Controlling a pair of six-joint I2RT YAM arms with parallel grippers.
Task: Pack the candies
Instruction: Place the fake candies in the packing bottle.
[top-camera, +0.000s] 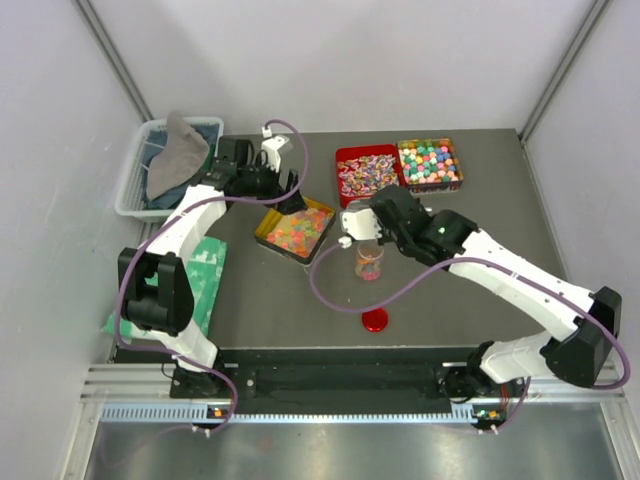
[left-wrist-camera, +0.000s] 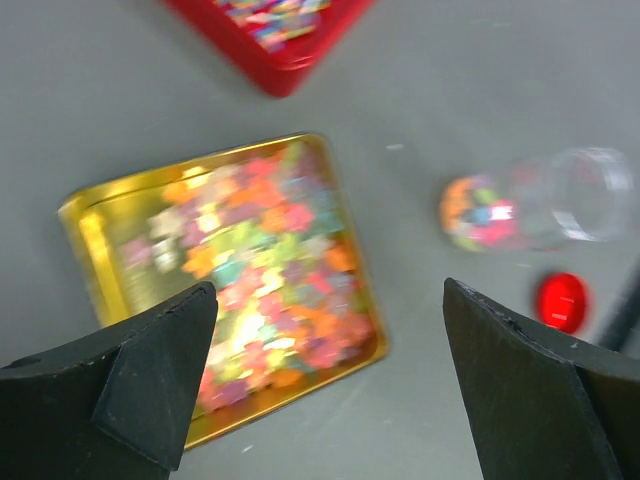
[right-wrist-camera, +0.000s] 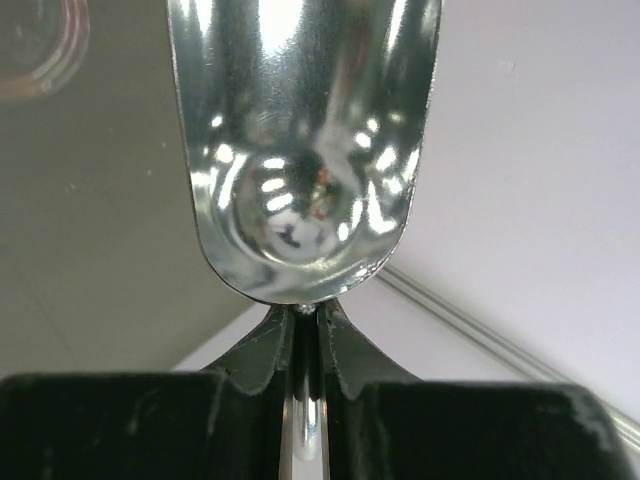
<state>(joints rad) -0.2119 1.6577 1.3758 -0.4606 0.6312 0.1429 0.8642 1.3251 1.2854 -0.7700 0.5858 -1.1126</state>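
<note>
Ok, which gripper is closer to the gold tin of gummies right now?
Left. The left gripper hangs open right above the gold tin. The right gripper, shut on a metal scoop, is off to the tin's right, by the clear jar.

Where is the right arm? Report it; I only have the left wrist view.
Observer: The top view shows the right gripper close by the clear jar, mid-table.
Operator: Tell me what it holds.
Observer: It is shut on the handle of a metal scoop; the bowl looks empty.
Operator: Name any tin outside my frame.
Observer: A third tin, full of pastel balls, sits just right of the red tin.
</note>
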